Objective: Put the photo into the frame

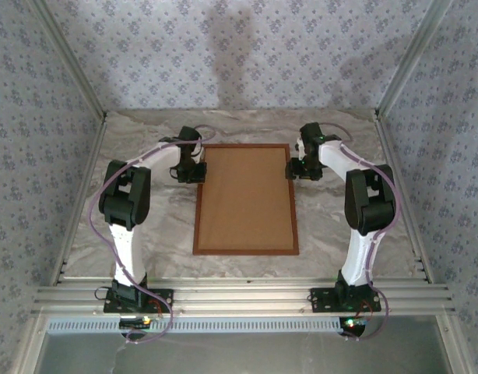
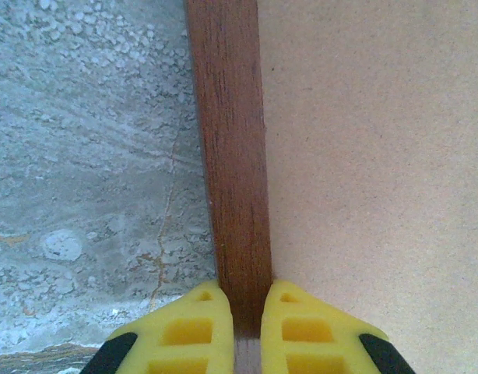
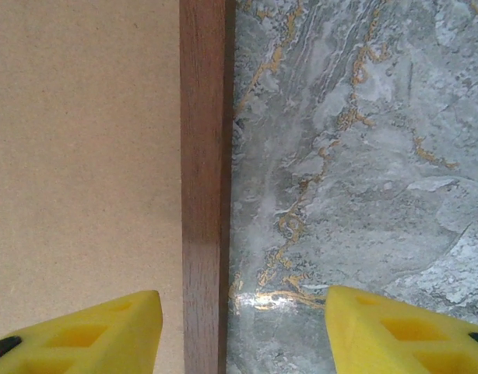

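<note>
Where the frame (image 1: 198, 210) lies flat at the middle of the marble-patterned table (image 1: 332, 226), its long sides run away from the arm bases and a plain brown backing board (image 1: 247, 199) fills its opening. The left gripper (image 1: 197, 168) is at the left rail near the far corner. In the left wrist view its yellow fingers (image 2: 188, 327) are drawn together and clamped on that rail (wood grain runs straight up between them). The right gripper (image 1: 293, 167) is at the right rail, opposite. Its fingers (image 3: 379, 327) stand well apart, one over the board and one over the table, straddling the rail without touching it.
</note>
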